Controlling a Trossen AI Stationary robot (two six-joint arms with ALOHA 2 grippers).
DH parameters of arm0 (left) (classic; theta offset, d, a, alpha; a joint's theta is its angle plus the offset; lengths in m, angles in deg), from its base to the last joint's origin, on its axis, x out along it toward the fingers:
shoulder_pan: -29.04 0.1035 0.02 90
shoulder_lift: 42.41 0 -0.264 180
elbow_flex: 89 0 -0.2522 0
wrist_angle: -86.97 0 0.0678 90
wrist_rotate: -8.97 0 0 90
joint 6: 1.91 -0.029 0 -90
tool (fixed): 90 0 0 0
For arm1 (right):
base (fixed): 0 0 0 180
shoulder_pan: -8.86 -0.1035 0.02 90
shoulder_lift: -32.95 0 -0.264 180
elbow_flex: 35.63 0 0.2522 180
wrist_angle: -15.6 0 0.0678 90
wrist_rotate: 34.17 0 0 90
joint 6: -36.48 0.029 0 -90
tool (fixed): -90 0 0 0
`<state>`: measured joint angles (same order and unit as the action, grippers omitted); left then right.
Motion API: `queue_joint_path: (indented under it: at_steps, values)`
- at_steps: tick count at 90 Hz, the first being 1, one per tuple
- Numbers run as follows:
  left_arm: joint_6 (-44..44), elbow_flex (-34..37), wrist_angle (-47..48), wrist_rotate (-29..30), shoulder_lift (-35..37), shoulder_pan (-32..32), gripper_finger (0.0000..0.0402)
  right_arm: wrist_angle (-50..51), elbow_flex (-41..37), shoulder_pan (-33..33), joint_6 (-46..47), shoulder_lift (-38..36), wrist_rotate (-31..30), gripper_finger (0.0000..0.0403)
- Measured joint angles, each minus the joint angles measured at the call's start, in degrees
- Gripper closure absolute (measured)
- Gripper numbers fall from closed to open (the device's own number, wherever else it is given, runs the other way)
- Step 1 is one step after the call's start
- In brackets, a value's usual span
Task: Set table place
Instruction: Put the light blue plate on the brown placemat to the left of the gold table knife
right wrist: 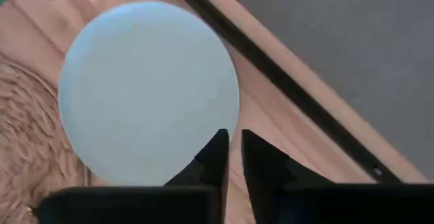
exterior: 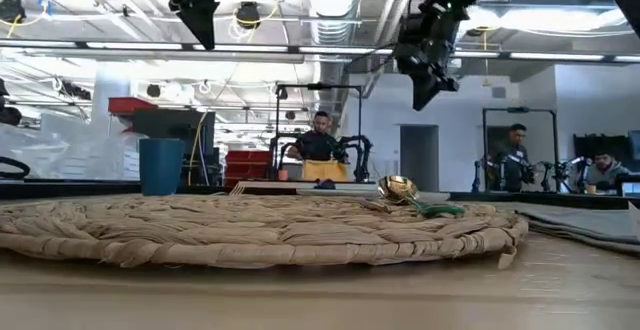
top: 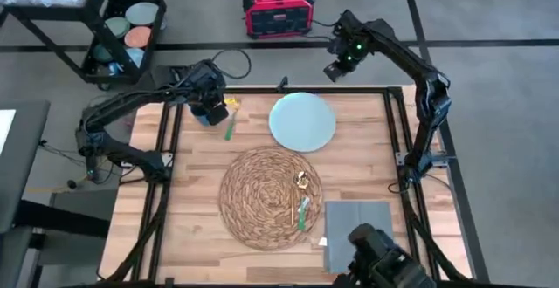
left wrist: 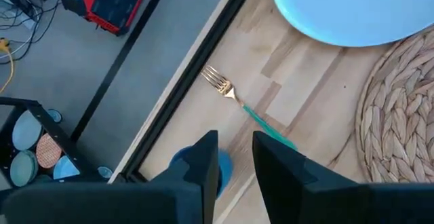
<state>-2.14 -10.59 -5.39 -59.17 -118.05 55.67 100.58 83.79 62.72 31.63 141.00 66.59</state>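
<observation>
**Tabletop and what lies on it**

The tabletop [top: 188, 192] is light wooden planks inside a black metal frame. A round woven mat [top: 262, 196] lies near its middle, with a gold spoon [top: 302, 181] and green-handled cutlery [top: 302, 211] resting on the mat's side. A pale blue plate [top: 301, 120] lies flat on the wood just beyond the mat, below the right pincer [top: 336, 68], which hangs over the tabletop's far edge. Under the left pincer [top: 212, 112] stands a dark blue cup [left wrist: 203, 173], and just beside it lies a green-handled fork [left wrist: 244, 105]. A grey napkin [top: 356, 222] lies beside the mat, well apart from both pincers.
</observation>
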Motion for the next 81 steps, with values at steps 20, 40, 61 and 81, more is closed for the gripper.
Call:
queue_joint_path:
  at_steps: [20, 40, 61, 81]
  values:
    - [-0.8, 0.0, -0.1, 0.0, 0.0, 0.0, 0.0325, -9.4, -11.9, 1.8, 2.1, 0.0, 1.3, 0.026]
    - [0.2, 0.0, -0.1, -0.1, -0.1, 0.0, 0.0325, -16.3, -22.3, 1.6, 7.4, 0.0, 3.3, 0.0197]
    - [1.0, 0.0, -0.7, -0.1, -0.1, 0.0, 0.0325, -17.7, -27.3, 0.4, 10.1, 0.1, 5.6, 0.0202]
    - [1.5, 0.0, -1.4, -0.1, -0.1, 0.0, 0.0325, -22.8, -30.8, -1.8, 15.1, 0.0, 8.3, 0.0211]
